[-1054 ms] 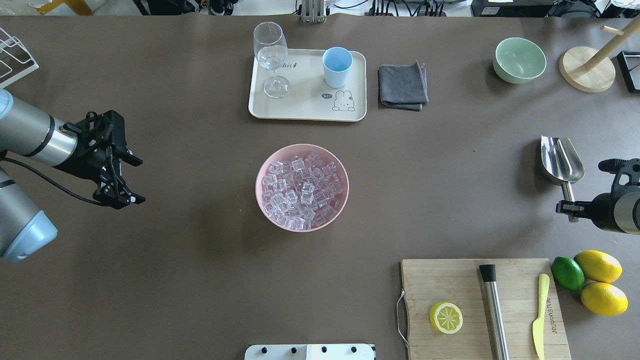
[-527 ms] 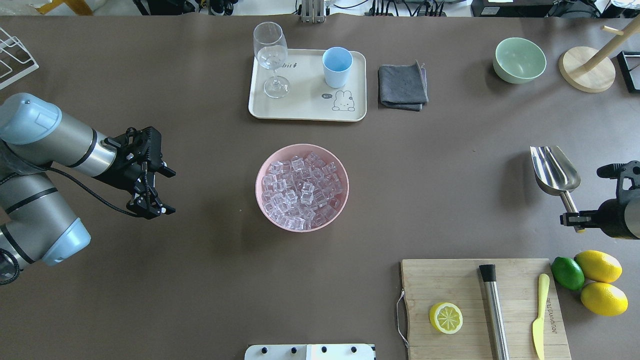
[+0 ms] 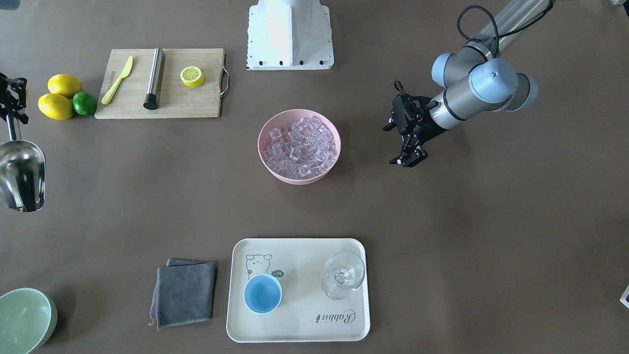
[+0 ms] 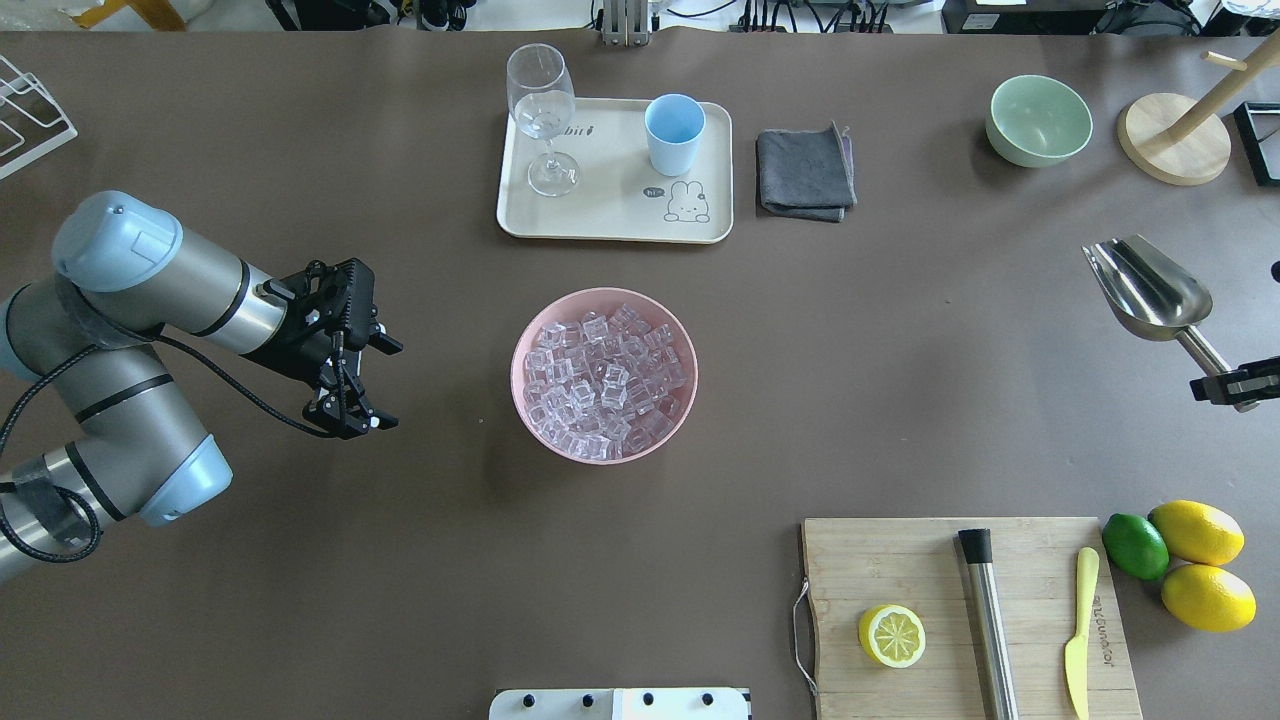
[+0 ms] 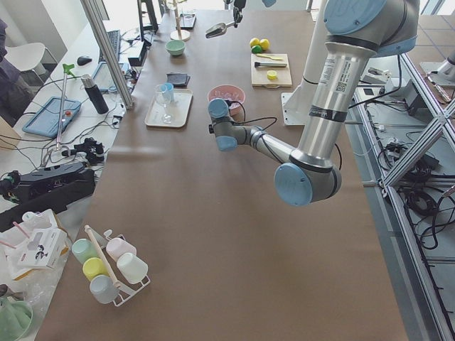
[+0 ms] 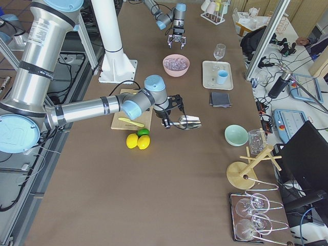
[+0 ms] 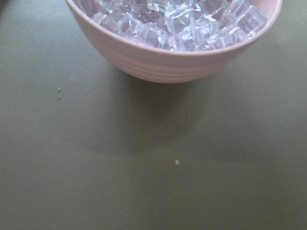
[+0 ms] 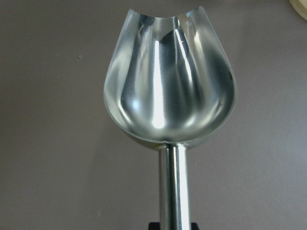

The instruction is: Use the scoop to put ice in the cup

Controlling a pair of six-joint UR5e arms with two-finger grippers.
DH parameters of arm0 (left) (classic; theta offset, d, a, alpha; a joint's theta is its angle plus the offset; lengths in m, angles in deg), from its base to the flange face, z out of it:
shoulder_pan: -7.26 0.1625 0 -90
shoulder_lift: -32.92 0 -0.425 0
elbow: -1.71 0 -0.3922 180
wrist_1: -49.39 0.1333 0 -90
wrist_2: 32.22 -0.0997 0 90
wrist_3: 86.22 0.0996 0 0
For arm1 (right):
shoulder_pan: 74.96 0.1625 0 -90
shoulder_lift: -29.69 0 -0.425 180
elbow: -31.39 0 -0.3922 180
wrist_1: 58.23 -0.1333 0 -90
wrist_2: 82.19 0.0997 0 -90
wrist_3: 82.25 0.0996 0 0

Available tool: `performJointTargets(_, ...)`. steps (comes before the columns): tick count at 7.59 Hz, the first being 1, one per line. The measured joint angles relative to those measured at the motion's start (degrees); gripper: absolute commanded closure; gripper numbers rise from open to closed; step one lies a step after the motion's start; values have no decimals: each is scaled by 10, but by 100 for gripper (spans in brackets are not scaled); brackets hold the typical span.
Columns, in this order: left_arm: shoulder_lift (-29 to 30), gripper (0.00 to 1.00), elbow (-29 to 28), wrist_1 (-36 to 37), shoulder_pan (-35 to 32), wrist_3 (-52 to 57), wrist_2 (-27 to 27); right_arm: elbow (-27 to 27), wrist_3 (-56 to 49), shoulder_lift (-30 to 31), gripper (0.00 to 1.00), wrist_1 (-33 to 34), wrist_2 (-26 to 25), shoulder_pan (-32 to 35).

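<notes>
On my far left, the left claw [image 4: 390,385] hangs low over the table with its fingers spread wide and nothing between them. Its wrist camera looks down at bare table and, at the top edge of its view, the pink bowl [image 4: 517,372], which stands near the open fingertips, not touching them. The ice [image 4: 603,375] lies heaped in that bowl, up to about its rim.

Past the bowl from the left claw, farther from the robot's base, a cream tray [image 4: 610,218] lies on the table. On it a wine glass [image 4: 541,100] stands upright at the end nearer the left claw. The cup [image 4: 674,133] stands upright at the other end, well apart from both claws. Just beside the tray, toward the right claw, lies a folded grey cloth [image 4: 805,172].

On my right, the right claw [image 4: 1235,385] is clamped on the handle of the scoop [image 4: 1150,290]. I see only the claw's tip at the edge of the overhead view. The scoop's trough faces up and points away from the claw, toward the far side of the table. From the right-side camera it looks lifted off the table. Nearer the base than this claw lies a wooden cutting board [image 4: 900,560]. Beyond the scoop's mouth stands a pale green bowl [image 4: 1040,120].
</notes>
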Motion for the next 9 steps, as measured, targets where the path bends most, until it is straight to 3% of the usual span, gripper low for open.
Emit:
performJointTargets(3,13,1,0,-9,23,3,-18,32,-140,-14,100,60,12,28)
performJointTargets(4,19,1,0,-9,30,3,-20,64,-181,-27,100,125,13,30)
performJointTargets(7,35,1,-2,-7,51,4,-42,110,-415,-190,100,390,1,19)
performJointTargets(9,54,1,-19,-4,52,13,-46,112,-482,-289,100,491,-31,-28)
